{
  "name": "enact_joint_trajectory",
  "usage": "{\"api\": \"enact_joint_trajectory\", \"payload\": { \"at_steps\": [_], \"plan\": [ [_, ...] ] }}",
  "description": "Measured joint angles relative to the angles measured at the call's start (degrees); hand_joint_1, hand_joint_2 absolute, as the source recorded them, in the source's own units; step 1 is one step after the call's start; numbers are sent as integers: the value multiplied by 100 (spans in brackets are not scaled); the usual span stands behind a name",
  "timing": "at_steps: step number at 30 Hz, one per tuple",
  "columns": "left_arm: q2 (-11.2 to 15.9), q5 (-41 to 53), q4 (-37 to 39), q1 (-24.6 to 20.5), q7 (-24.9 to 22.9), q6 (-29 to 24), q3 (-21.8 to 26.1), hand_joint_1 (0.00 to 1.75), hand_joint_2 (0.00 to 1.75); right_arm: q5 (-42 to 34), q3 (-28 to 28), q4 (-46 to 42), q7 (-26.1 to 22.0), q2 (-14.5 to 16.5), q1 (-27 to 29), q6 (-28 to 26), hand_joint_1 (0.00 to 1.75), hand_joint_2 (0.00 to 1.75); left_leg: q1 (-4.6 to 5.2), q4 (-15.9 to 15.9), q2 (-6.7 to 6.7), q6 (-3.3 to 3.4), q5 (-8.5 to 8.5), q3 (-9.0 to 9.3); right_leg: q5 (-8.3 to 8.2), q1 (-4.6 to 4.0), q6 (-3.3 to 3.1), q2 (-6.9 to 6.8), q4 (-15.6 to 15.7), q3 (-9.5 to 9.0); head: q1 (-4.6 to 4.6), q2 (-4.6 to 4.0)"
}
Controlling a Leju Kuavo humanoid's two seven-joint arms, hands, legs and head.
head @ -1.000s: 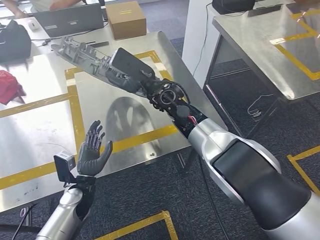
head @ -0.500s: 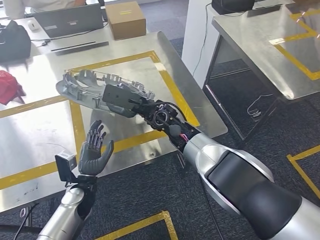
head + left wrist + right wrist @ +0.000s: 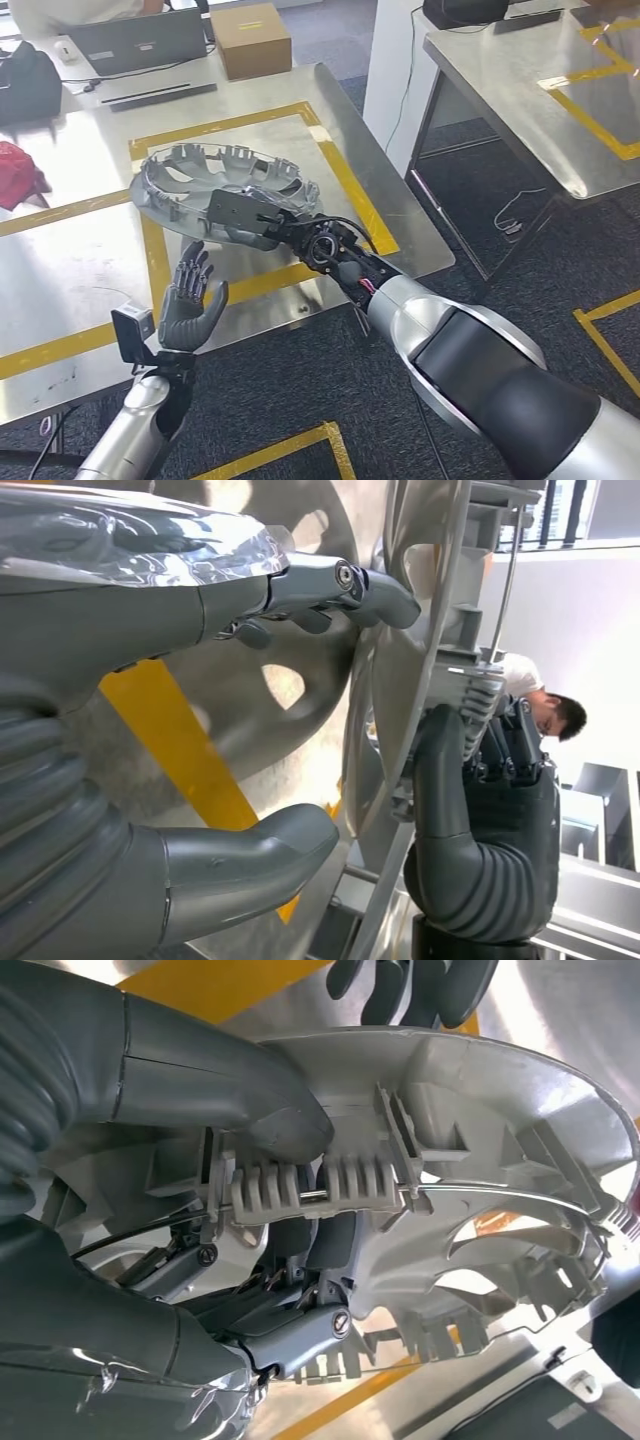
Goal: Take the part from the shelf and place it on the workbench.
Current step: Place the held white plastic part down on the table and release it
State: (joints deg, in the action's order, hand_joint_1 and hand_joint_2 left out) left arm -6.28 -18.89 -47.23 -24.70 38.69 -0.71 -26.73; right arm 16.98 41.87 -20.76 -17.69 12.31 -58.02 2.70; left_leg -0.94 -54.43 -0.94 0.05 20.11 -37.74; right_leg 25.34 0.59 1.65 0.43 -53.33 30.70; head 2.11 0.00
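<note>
Right hand: your right hand (image 3: pixel 245 212) grips the near rim of the round grey plastic wheel cover (image 3: pixel 219 180), thumb (image 3: pixel 219 1080) pressed on the ribbed inner edge, the other fingers under the rim.
Part: you see the wheel cover held nearly flat, ribbed inner side up, low over the shiny steel workbench (image 3: pixel 90 260) and inside the yellow tape rectangle (image 3: pixel 151 240); you cannot tell from these views whether it touches the metal.
Left hand: your left hand (image 3: pixel 189 300) holds nothing, fingers spread and pointing up, palm turned towards the cover, just beside and below your right hand's fingers, at the bench's near edge.
Between the hands: in the left wrist view the left fingertips overlap the cover's smooth outer side, with no gap to be seen.
Beyond the fingers: a brown cardboard box (image 3: pixel 251 38), a grey laptop (image 3: pixel 140 40) and a black bag (image 3: pixel 29 85) sit at the far side of the bench, well apart from the cover; a red cloth (image 3: pixel 16 172) lies near the left edge.
To the right: a second steel table (image 3: pixel 528 90) with yellow tape stands across the dark carpet aisle (image 3: pixel 483 240).
</note>
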Motion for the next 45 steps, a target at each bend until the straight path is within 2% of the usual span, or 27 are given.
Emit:
{"api": "enact_joint_trajectory", "payload": {
  "at_steps": [14, 18, 45],
  "plan": [
    [-8, -67, 76, -20, 0, 32, -56, 0, 175, 46, 16, 111, 64, -17, -1, -49, 175, 175, 0, 0, 1, 0, 0, 6, 0, 0, 0, 1, 0, -7, 1, 0],
    [-8, -71, 87, -31, 5, 33, -57, 0, 175, 41, 16, 115, 68, -26, -1, -54, 0, 0, 0, 0, 1, 0, 0, 8, 0, 0, 0, 1, 0, -8, -2, 0],
    [-5, -197, 125, -25, 18, 86, -57, 0, 175, 63, 14, 141, 68, -48, -5, -84, 0, 0, 0, 1, 13, -1, 1, 14, 0, 0, 0, 13, 0, -11, -2, 0]
  ]
}}
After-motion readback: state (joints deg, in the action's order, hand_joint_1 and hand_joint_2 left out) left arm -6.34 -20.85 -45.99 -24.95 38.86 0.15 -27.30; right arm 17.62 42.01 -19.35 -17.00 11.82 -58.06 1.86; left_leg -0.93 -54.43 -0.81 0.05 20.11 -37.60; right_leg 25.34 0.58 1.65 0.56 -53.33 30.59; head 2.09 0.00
